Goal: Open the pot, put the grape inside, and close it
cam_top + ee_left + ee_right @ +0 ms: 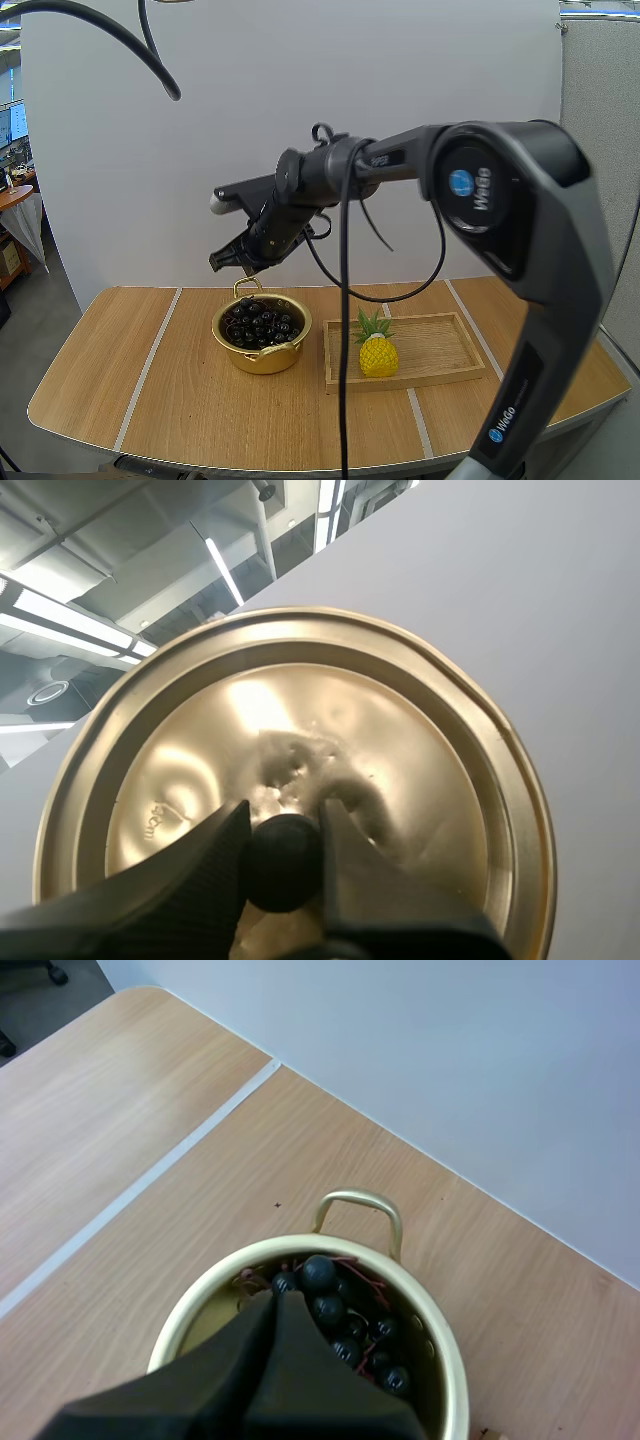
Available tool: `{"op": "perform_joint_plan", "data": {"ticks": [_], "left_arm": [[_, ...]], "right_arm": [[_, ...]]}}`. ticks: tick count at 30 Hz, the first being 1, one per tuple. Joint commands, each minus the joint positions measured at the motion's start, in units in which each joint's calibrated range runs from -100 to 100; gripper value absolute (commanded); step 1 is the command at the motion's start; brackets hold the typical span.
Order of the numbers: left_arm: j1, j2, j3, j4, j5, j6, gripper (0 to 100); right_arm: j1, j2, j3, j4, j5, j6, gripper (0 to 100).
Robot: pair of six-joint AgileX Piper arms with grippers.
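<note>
Left gripper [285,818] tight on round knob [285,865] of golden lid [300,705] (right gripper [279,1305] closed, empty, over pot [265,361])

Gold pot [264,362], black grapes [260,322], gold lid [420,720], yellow green-topped pineapple [378,356], pale wood tray [440,346]

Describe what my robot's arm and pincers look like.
The right arm has a rounded, glossy dark grey shell with a round blue badge and white WeGo lettering, printed again lower down. The right pincer and left pincer each have two matte black, wedge-shaped fingers.
</note>
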Motion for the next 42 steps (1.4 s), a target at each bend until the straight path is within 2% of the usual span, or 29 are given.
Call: {"op": "perform_joint_plan", "data": {"ticks": [1, 13, 21, 28, 37, 42], "left_arm": [[-0.21, -0.4, -0.5, 0.0, -1.5, -0.5, 0], [-0.21, -0.4, -0.5, 0.0, -1.5, -0.5, 0], [-0.21, -0.4, -0.5, 0.0, -1.5, -0.5, 0], [-0.21, -0.4, -0.5, 0.0, -1.5, -0.5, 0], [-0.21, -0.4, -0.5, 0.0, -1.5, -0.5, 0], [-0.21, -0.4, -0.5, -0.1, -1.3, -0.5, 0]], "right_arm": [[0.0, -7.4, 2.7, -0.3, 1.9, 0.5, 0], [0.0, -40.6, 15.7, -1.4, 11.6, 0.7, 0], [0.0, -59.1, 23.8, -5.0, 24.2, 0.9, 0], [0.0, -70.6, 27.9, -8.4, 33.4, 5.0, 0], [0.0, -79.3, 29.8, -8.8, 44.9, 5.0, 0], [-1.2, -82.4, 30.6, -10.3, 46.2, 5.0, 0]]}}
